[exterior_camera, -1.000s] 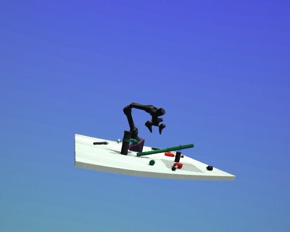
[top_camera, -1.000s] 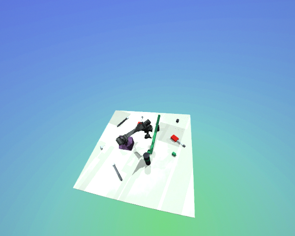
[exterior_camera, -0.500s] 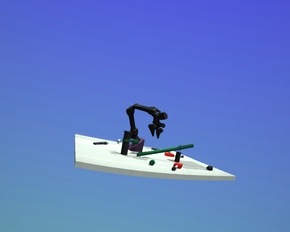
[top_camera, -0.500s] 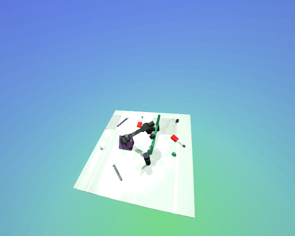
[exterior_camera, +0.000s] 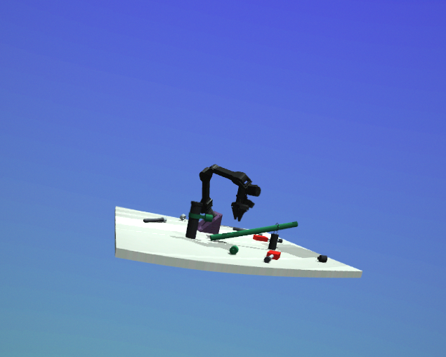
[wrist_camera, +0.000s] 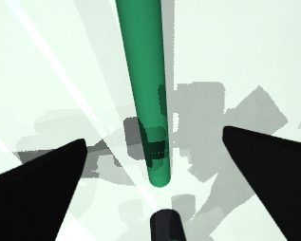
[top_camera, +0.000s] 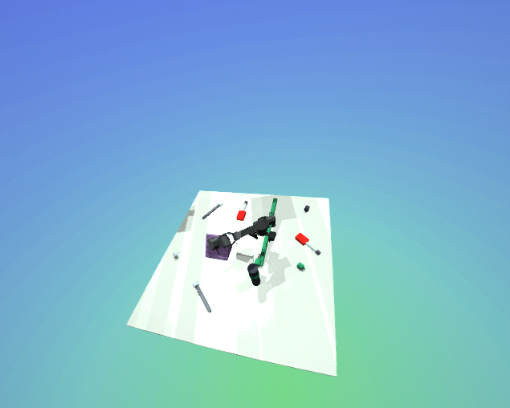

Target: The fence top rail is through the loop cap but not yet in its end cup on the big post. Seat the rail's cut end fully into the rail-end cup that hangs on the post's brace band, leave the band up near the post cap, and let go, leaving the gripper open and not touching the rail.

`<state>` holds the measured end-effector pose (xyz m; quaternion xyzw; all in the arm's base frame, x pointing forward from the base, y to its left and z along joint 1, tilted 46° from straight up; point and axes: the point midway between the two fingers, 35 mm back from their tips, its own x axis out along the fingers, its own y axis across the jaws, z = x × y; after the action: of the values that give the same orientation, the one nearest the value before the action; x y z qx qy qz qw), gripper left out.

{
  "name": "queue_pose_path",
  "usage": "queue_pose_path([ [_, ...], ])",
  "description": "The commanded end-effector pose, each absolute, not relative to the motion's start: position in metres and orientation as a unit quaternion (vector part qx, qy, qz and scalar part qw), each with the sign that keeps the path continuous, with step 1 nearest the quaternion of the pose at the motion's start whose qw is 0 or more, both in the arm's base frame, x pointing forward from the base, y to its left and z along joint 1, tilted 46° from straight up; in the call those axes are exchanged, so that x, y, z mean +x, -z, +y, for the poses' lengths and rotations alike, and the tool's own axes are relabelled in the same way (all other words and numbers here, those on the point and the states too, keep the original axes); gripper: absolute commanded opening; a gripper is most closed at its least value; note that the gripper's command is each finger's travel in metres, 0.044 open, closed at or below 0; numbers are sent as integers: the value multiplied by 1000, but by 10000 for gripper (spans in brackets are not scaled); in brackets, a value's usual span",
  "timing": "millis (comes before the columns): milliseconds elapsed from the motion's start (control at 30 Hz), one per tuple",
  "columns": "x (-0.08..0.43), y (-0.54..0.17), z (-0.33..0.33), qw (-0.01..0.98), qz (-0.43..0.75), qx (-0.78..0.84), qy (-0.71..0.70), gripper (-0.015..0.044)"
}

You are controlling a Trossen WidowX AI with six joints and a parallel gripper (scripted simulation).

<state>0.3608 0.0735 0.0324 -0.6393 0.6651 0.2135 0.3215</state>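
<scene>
Rail is a plain green tube, straight, round and slim, dark where shadow falls across it. I find it sloping: its cut end is low, near the table, and its other end is raised. I cannot tell whether the low end touches the table.

I record the rail below the hand. In the wrist view it runs between the two fingers as seen from above, with an end in sight, and the hand is apart from it. The fingers are spread, with nothing between them.

Past the rail's low end, off to one side of the hand, stands the big post. Its cup sits higher than the cut end; the two are apart, so I mark the rail unseated. The band is on the post's upper half, below the cap.
</scene>
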Motion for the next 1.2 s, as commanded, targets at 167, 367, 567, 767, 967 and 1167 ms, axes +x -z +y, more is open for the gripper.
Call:
queue_pose_path([
  [167,362,-25,68,299,666,-641,-236,440],
  [367,361,-5,47,299,666,-642,-235,440],
  [567,361,2,39,299,666,-642,-235,440],
  [767,361,6,36,299,666,-642,-235,440],
  [967,362,12,30,299,666,-642,-235,440],
  [1167,363,19,23,299,666,-642,-235,440],
])
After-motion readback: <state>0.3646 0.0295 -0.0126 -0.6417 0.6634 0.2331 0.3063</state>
